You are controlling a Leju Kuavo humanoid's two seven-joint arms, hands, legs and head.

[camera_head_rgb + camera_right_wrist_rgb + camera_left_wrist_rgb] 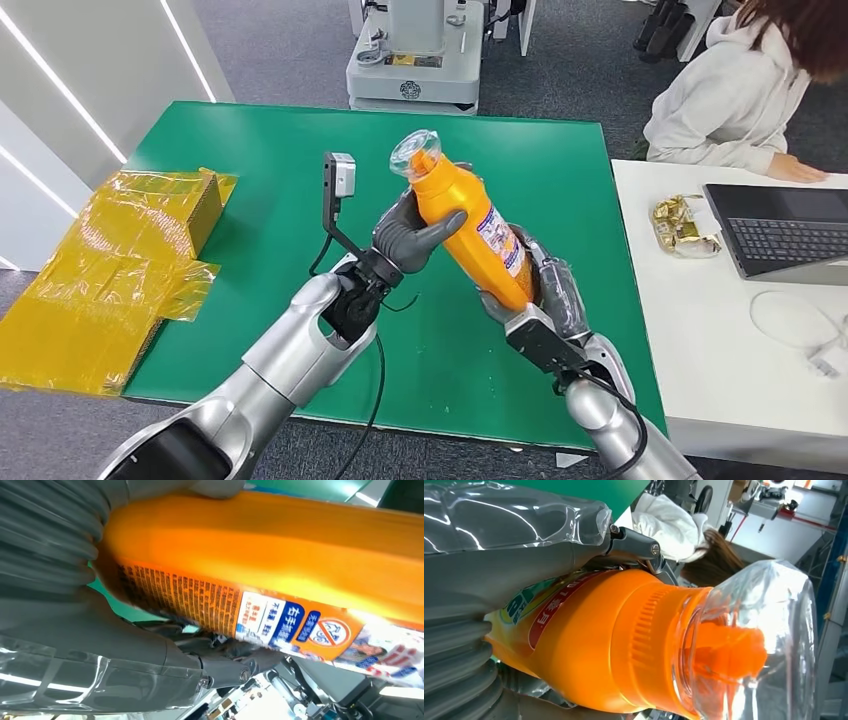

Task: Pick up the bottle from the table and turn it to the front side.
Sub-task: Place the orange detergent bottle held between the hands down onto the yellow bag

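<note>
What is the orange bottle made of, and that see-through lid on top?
The orange bottle looks like smooth, slightly shiny plastic: solid colour, soft highlights, ribbed neck, printed label. The see-through lid seems to be clear hard plastic, since the orange spout shows through it with bright glints. Glass can't be ruled out.

Bottle (470, 225) base hidden; label text blurred

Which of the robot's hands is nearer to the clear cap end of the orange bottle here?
Left. The left hand grips the orange bottle on its upper body, just below the clear cap. The right hand holds the bottle's base, farthest from the cap.
</note>
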